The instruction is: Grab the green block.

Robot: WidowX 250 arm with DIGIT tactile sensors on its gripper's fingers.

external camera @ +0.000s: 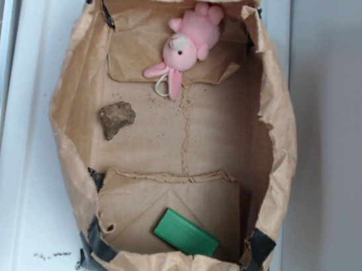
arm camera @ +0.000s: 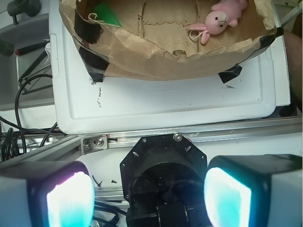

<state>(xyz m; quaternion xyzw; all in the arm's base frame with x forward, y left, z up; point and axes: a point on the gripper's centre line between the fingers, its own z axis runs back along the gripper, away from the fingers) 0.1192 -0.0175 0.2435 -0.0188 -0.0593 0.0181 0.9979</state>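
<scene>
The green block [external camera: 185, 234] is a flat, bright green slab with a darker thin edge, lying slightly askew on the floor of the brown paper bag [external camera: 76, 68], near its taped end. No writing shows on it. The tool [arm camera: 149, 194] hangs outside the bag, fingers spread, holding nothing.

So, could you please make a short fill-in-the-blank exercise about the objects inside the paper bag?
1. The green block lies on the floor of a brown ____ bag.
2. The plush toy at the opposite end is ____ in colour.
3. The brown lump between them is a ____.
4. The gripper is ____, holding nothing.

Missing words: paper; pink; rock; open
</scene>
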